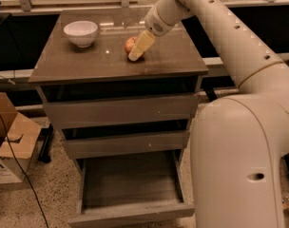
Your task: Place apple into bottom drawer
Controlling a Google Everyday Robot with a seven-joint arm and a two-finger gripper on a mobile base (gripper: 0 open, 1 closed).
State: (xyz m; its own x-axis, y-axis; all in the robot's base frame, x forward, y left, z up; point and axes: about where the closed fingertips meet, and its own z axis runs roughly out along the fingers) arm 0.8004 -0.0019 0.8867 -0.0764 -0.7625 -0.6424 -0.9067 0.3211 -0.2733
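Observation:
The apple [129, 43], small and red with yellowish patches, sits on the cabinet top [87, 61] near the middle. My gripper [138, 51] reaches down from the upper right and overlaps the apple's right side, hiding part of it. The bottom drawer [130, 186], the lowest of three, is pulled out at the cabinet's foot and its tray holds nothing. The two upper drawers [120, 110] are pushed in.
A white bowl [81, 32] stands at the back left of the cabinet top. My arm and white base [239, 165] fill the right side, next to the open drawer. A cardboard box [11, 141] and a black cable lie on the floor at left.

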